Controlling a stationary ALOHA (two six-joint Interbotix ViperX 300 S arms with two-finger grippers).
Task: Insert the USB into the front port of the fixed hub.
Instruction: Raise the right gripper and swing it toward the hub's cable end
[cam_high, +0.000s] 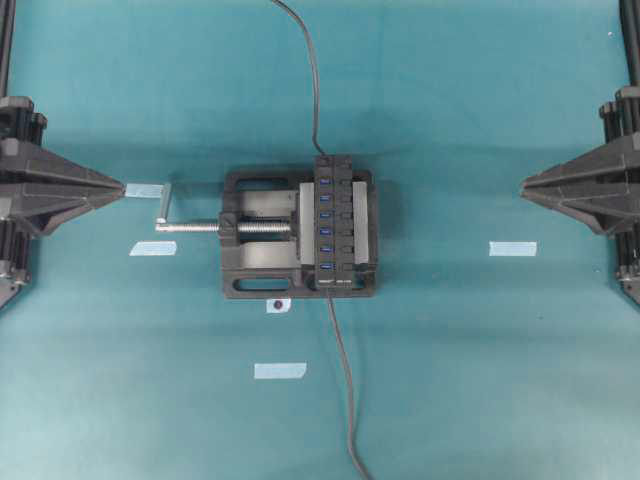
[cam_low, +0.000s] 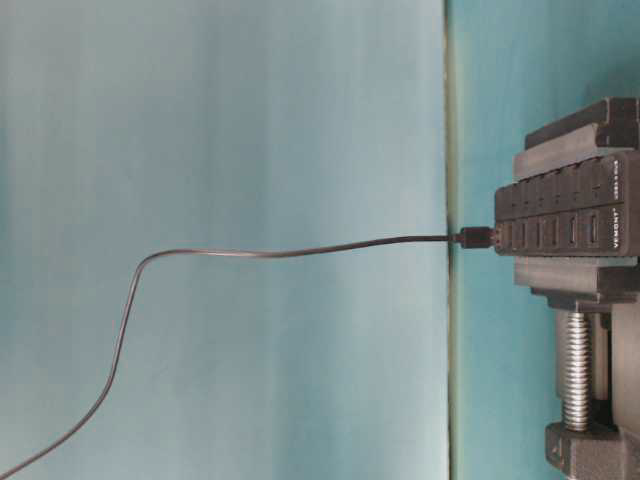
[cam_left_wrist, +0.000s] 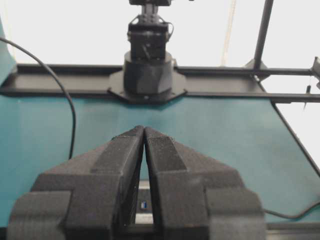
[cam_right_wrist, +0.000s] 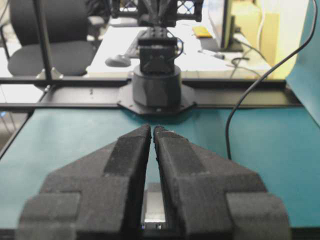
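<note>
The fixed hub (cam_high: 334, 220), a black bar with a row of blue ports, is clamped in a black vise (cam_high: 255, 235) mid-table. The USB (cam_high: 328, 296) sits against the hub's near end, and its dark cable (cam_high: 346, 400) trails toward the table's front edge. Most of the hub shows in the table-level view; the USB is out of that frame. My left gripper (cam_high: 120, 190) (cam_left_wrist: 144, 129) is drawn back at the left, shut and empty. My right gripper (cam_high: 526, 185) (cam_right_wrist: 152, 129) is drawn back at the right, fingertips almost touching, holding nothing.
The hub's own cable (cam_high: 312, 90) (cam_low: 250, 253) runs from its far end up the back. The vise's silver screw and handle (cam_high: 175, 222) stick out to the left. Pale tape strips (cam_high: 512, 248) (cam_high: 280, 370) and a small dark dot (cam_high: 277, 304) mark the teal mat.
</note>
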